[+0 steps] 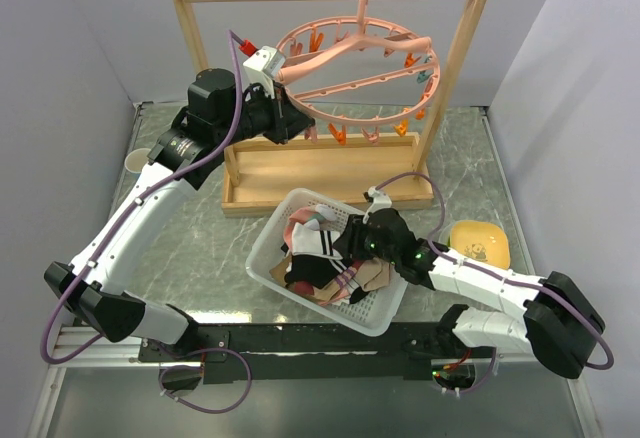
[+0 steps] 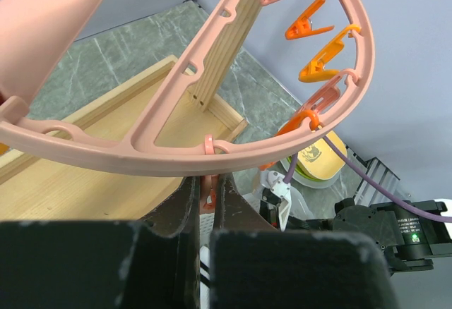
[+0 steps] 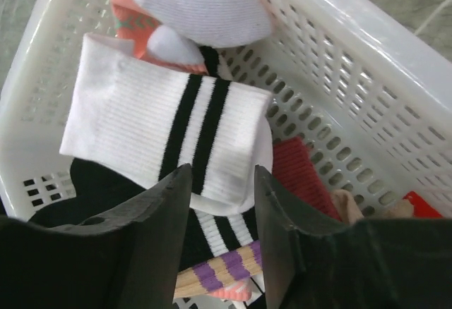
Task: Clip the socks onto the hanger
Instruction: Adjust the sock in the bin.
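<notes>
our right gripper (image 3: 222, 182) hangs spread over the striped sock (image 3: 141, 118); we don't nip its cuff. our left gripper (image 2: 207, 197) pinches a hanger clip (image 2: 208, 182)

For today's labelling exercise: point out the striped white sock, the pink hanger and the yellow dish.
striped white sock (image 3: 120, 111), right wrist view, ribbed cuff.
pink hanger (image 2: 141, 155), left wrist view, outer ring.
yellow dish (image 1: 492, 238), top view, inner wall.
</notes>
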{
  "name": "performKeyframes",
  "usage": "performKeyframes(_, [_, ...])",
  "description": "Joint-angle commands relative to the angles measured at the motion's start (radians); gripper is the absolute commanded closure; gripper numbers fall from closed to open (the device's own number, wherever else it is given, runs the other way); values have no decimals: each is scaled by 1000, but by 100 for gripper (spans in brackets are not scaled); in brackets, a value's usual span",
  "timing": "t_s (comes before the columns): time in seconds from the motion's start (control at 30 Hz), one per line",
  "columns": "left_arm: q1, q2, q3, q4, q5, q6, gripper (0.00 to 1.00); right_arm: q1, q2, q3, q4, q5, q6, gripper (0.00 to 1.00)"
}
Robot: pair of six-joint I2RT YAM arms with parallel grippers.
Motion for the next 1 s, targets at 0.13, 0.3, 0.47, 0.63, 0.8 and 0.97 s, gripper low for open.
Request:
performKeyframes(0.13, [-4,-36,5,5,19,9,98,-7,-2,-17,72,27,4,52])
performKeyframes(0.3, [-6,-36,7,7,23,7,99,-9,41,-14,118,-2,11,58])
performKeyframes(0.47, [-6,-38,10,5,24,9,99,-7,78,-16,153,-8,26,63])
performKeyframes(0.63, [-4,-41,7,5,24,9,99,-9,60,-31,164,-8,23,85])
performKeyframes(0.8, [-4,-44,4,4,21,12,99,-7,-28,1,90,38,-29,100])
performKeyframes(0.97, [-6,-45,-1,5,21,15,99,-4,-121,48,1,94,-104,100])
